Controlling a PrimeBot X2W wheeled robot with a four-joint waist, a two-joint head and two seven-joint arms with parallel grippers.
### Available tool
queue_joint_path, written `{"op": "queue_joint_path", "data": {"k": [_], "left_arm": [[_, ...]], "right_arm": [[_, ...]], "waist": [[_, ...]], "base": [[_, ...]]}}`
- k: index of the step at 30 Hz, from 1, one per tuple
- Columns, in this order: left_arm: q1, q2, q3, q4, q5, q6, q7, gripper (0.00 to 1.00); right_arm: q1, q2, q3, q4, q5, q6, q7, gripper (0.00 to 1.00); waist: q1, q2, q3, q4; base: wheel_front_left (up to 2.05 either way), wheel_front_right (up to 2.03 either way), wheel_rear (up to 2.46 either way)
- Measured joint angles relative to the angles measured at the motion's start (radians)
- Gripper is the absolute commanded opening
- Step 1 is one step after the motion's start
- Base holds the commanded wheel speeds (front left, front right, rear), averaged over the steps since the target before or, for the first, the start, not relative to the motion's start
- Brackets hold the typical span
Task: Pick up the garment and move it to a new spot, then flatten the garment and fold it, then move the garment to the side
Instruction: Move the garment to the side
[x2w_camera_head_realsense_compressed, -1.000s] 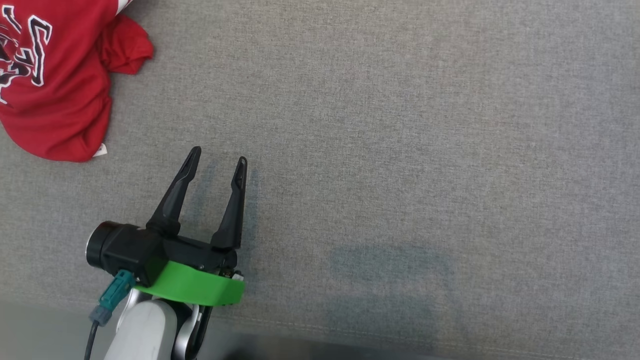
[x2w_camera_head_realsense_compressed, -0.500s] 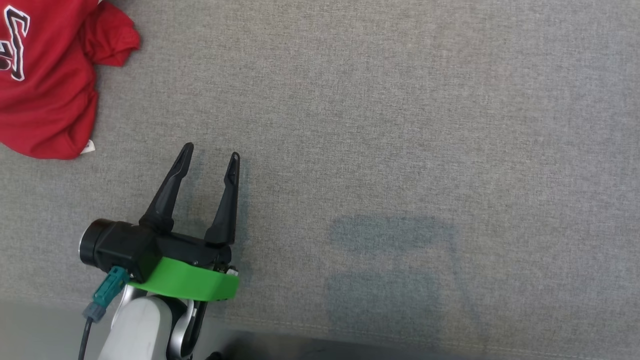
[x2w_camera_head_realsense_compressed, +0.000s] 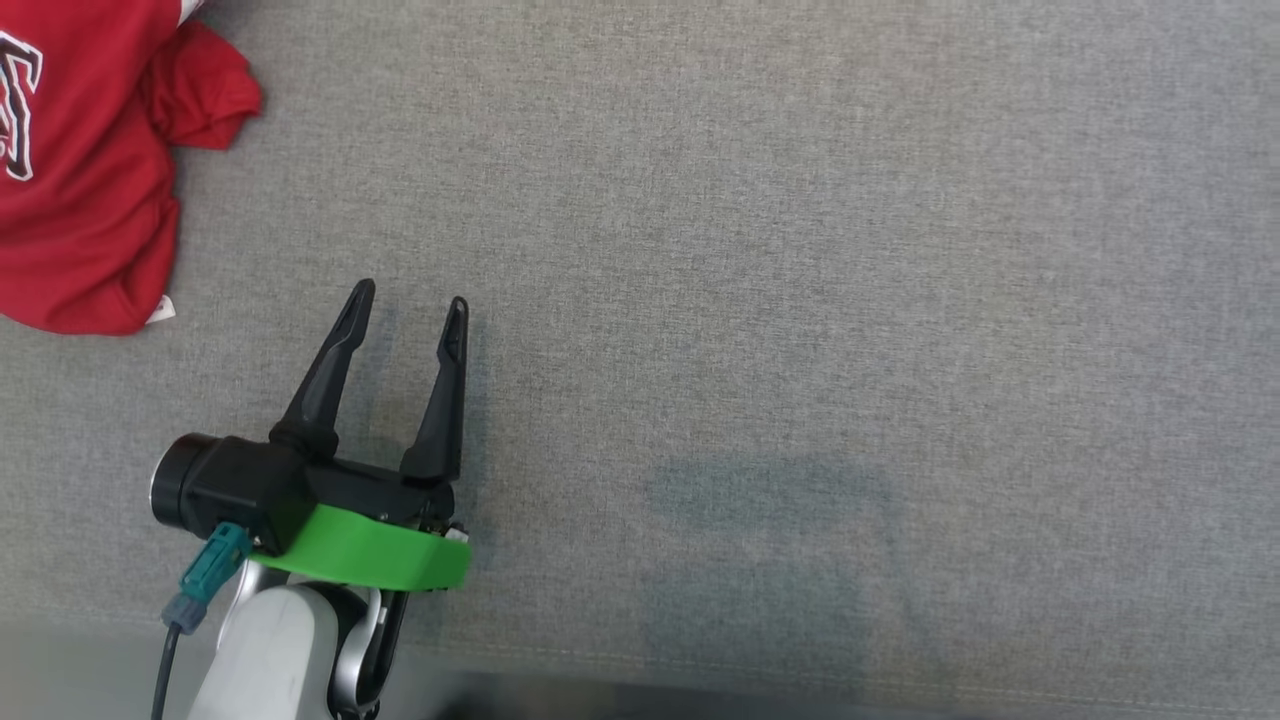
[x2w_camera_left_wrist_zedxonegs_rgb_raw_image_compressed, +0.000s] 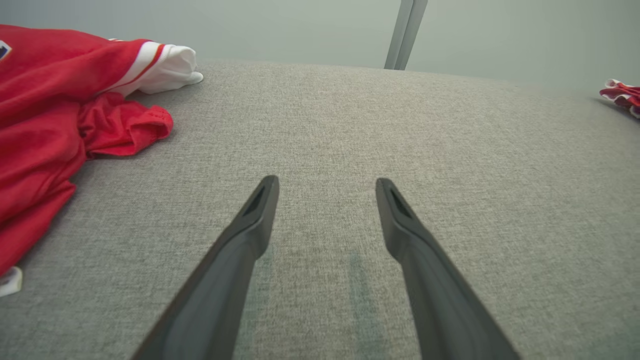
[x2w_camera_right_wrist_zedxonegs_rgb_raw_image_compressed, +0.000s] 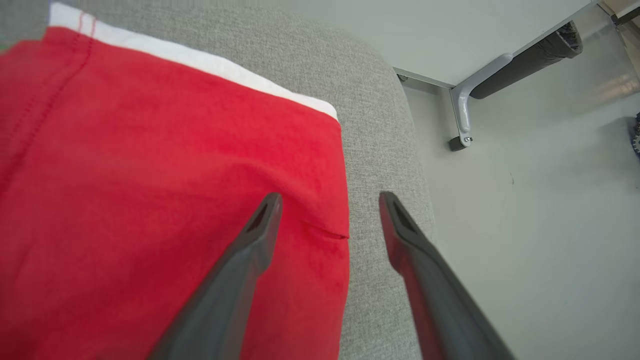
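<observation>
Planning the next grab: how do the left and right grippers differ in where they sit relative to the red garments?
The left gripper is over bare grey cushion, apart from the red garment; the right gripper is over another garment's edge, one finger above red cloth. Beside the right gripper the cushion ends and floor shows; ahead of the left gripper cushion stretches wide. Both are open, holding nothing.

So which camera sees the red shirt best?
Left wrist view: the red shirt shows its crumpled sleeve and white cuff. Head view cuts it off at the corner; right wrist view shows another red garment.
</observation>
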Motion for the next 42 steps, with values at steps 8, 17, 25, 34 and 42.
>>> {"op": "queue_joint_path", "data": {"k": [8,17,25,34,42], "left_arm": [[-0.002,-0.002,0.001,0.045,-0.007,0.0,0.0,1.0],[-0.001,-0.005,0.015,0.123,-0.011,-0.001,0.0,1.0],[0.013,0.007,0.069,0.184,-0.019,-0.001,0.0,1.0],[0.097,0.017,0.098,0.245,-0.019,-0.001,0.0,1.0],[0.133,0.018,0.091,0.278,-0.019,-0.01,0.0,1.0]], "right_arm": [[-0.008,0.089,-0.028,-0.083,-0.008,-0.011,-0.186,1.0],[0.024,0.202,-0.035,-0.187,-0.024,-0.021,-0.421,1.0],[0.225,0.344,0.017,-0.196,-0.035,-0.038,-0.553,1.0],[0.395,0.472,0.071,-0.223,-0.078,-0.051,-0.566,1.0],[0.534,0.528,0.029,-0.207,-0.115,-0.054,-0.57,1.0]], "waist": [[0.0,0.0,-0.057,-0.013],[0.0,0.0,-0.166,-0.029],[0.0,0.0,-0.275,-0.044],[-0.0001,0.0,-0.396,-0.077],[-0.0001,0.0,-0.483,-0.109]], "base": [[0.0,0.0,0.0],[0.0,0.0,0.0],[0.0,0.0,0.0],[0.0,0.0,0.0],[0.0,0.0,0.0]]}}
